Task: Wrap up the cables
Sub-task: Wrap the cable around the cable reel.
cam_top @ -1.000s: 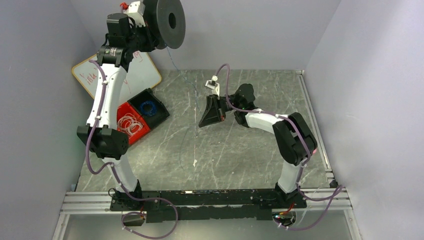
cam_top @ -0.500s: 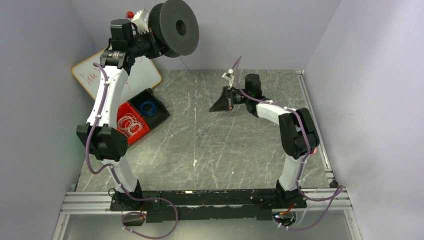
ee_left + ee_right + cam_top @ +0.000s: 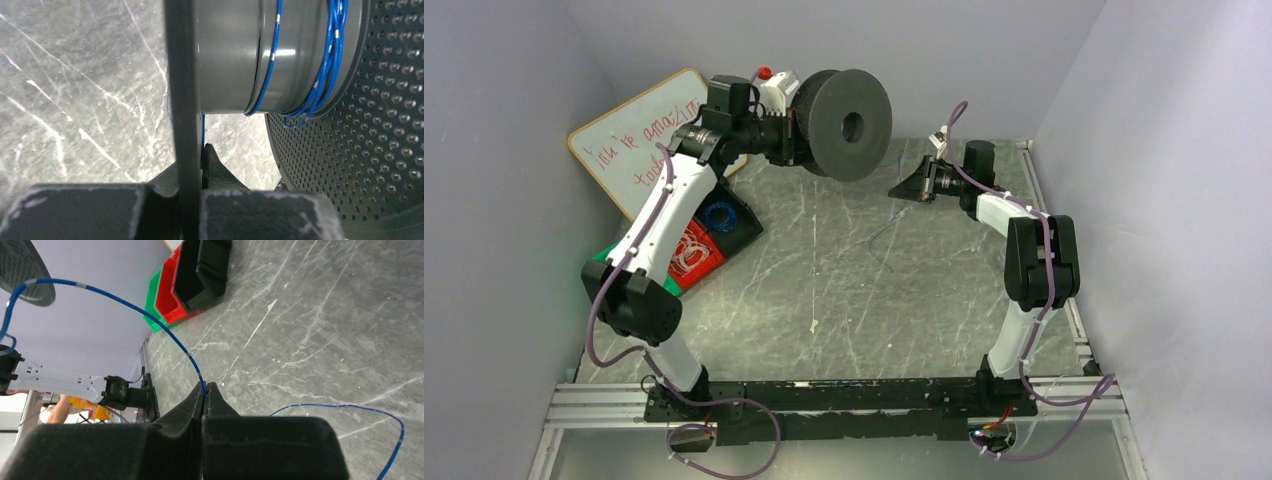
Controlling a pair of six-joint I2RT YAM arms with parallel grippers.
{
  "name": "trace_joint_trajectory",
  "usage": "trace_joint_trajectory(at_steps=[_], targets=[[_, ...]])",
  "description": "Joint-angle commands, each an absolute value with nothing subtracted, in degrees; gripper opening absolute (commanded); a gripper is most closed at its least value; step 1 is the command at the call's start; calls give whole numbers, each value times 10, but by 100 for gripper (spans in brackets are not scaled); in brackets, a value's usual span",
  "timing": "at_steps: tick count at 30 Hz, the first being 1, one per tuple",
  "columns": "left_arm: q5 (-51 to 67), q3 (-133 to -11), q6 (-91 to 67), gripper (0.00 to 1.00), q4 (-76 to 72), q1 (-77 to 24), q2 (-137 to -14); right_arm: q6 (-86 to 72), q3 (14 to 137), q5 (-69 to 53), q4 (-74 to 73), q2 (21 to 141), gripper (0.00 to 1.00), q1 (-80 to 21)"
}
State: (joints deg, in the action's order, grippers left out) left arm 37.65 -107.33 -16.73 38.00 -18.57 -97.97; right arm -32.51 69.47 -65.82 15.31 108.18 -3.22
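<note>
Grey marbled counter [image 3: 844,290] fills the floor of a lavender-walled booth, with both arms reaching toward its far edge. The left claw [image 3: 192,167] is pinched fully down on the thin rim of a black spool [image 3: 844,125] and holds it raised off the counter, the hub lying roughly level. The right claw [image 3: 205,390] is closed tight on the cables [image 3: 102,294], a very fine blue wire.

From that pinch one run of wire arcs up to the spool, where several turns [image 3: 327,55] already sit bunched against the perforated flange, with a single turn further along the hub. The other run falls away as a loose strand [image 3: 350,407] curling over the counter. Seen from above it is so thin that its free end seems to lie near the middle of the counter, though I cannot be sure.

This wire looks light, springy and slick. It will likely keep its curl, slip through a soft grip and spring off the hub if slack is let in. A good hold is close to the spool, where the right claw has it, keeping gentle tension. A hard tug could kink it.

At the left, well apart from the wire, stand a black bin [image 3: 736,225] holding a blue coil and a red bin [image 3: 689,250] of whitish loops, with a whiteboard [image 3: 639,140] leaning behind. Nothing lies across the strand. The likeliest snag is the spool's wide flange or the arms' purple hoses [image 3: 949,120].
</note>
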Motion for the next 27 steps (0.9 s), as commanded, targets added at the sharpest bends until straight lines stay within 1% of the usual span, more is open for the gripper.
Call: trace_joint_trajectory(at_steps=[1,7,11,17,24,27], targets=[[356,-1049,-83,2,386,-200,-924,-291,732,-641,117,1075,0,-10],[217,-990,-8,2,423,-261,-917,-294,750,-659,108,1065,0,-2],[148,-948,42,2,401,-292,-914,-272,768,-659,78,1045,0,-2],[54,-901,53,2,358,-308,-916,-238,792,-670,29,1004,0,-2],[-60,-915,63,2,335,-309,-954,-315,773,-720,113,925,0,-4],[-90,-938,58,2,339,-309,-975,-331,760,-731,140,885,0,-27]])
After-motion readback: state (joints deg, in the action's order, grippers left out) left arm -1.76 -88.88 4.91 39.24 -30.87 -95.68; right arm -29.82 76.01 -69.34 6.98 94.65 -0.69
